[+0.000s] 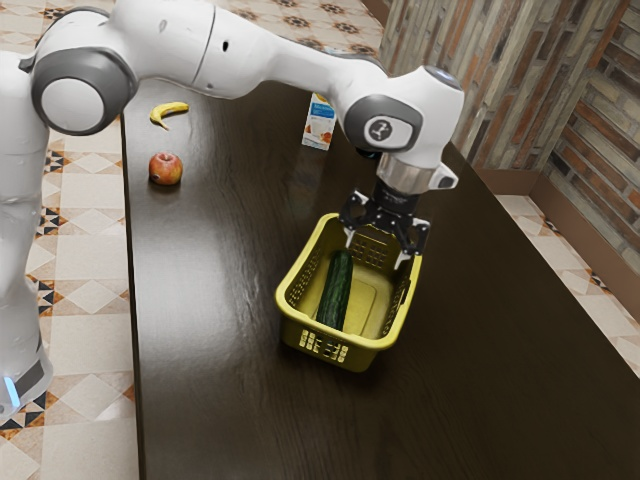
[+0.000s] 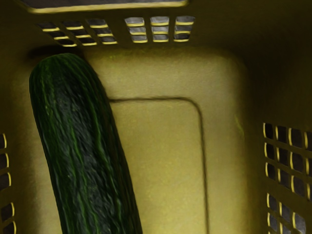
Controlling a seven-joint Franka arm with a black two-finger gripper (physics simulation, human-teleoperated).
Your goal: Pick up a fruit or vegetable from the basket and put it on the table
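Exterior view, left to right: an apple [image 1: 165,169] and a banana [image 1: 168,112] lie on the table [image 1: 220,350], well apart from the hand on the arm-base side; either would be the wrong pick, being outside the basket [image 1: 362,352]. A carton [image 1: 318,132] stands beyond the hand, out of the likely path. The cucumber [image 1: 336,290], the piece to be moved, rests on the basket floor, below the hand and toward the exterior view's left. The hand [image 1: 377,250] is over the basket's interior, its two fingers spread, with nothing between them. Likely faults: closing here would probably miss the cucumber, the hand being offset from it; a finger lowered on its outer side could strike the nearby basket wall, for want of clearance; a grip far from its middle could let the long body tilt and snag the rim, dragging the basket. Counts, same order: one apple, one banana, one carton, one cucumber, one basket, one hand.
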